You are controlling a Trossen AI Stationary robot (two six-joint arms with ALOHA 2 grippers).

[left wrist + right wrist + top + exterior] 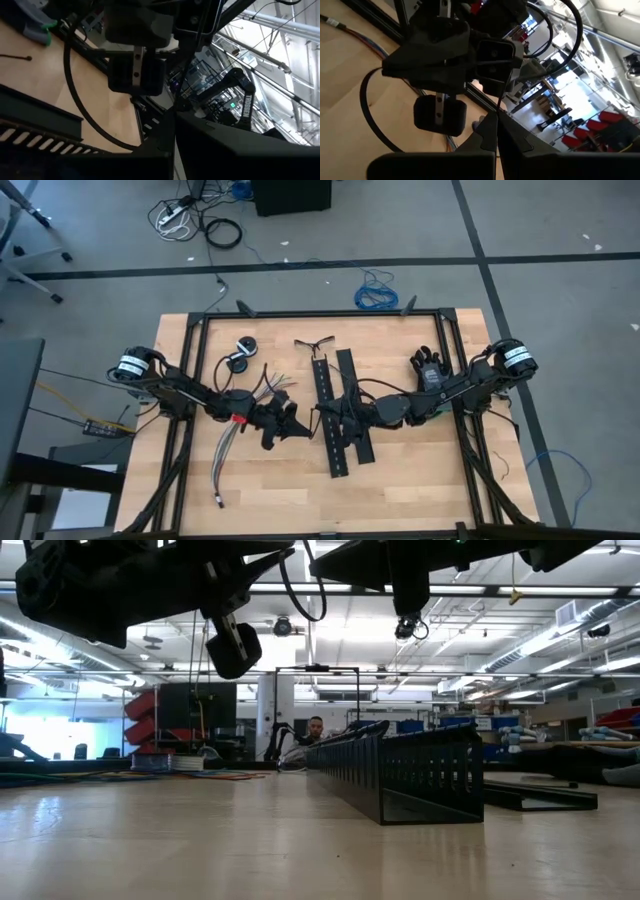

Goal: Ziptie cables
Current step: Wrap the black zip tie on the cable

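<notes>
Many thin wires make the cables [232, 448], a loose grey and brownish bundle that lies on the bench [400, 490] on my left side, running from a splayed end near my left tool [283, 423] down toward the front edge. A red band sits on my left arm just above them.

Both tools are clenched and hold a thin black ziptie, which loops between their tips. They hang above the middle of the bench, tip toward tip, the left tool just beside the upper part of the bundle and the right tool [325, 420] over the wide black perforated strips [340, 412]. In the wrist views each tool shows the other one close in front of it.

I judge the bundle as light and very soft: it will sag and the wires will spread apart if I lift it at one point only. The best place to hold is the middle, where the wires run close together, not the splayed end (there they will slip out one after another).

A thin black forked shape [314, 343] lies near the far edge of the bench; it may be more zipties, but I cannot tell for sure. Such strips would be light, springy and flat on the wood, so hard to pinch. I would take one near its end.
</notes>
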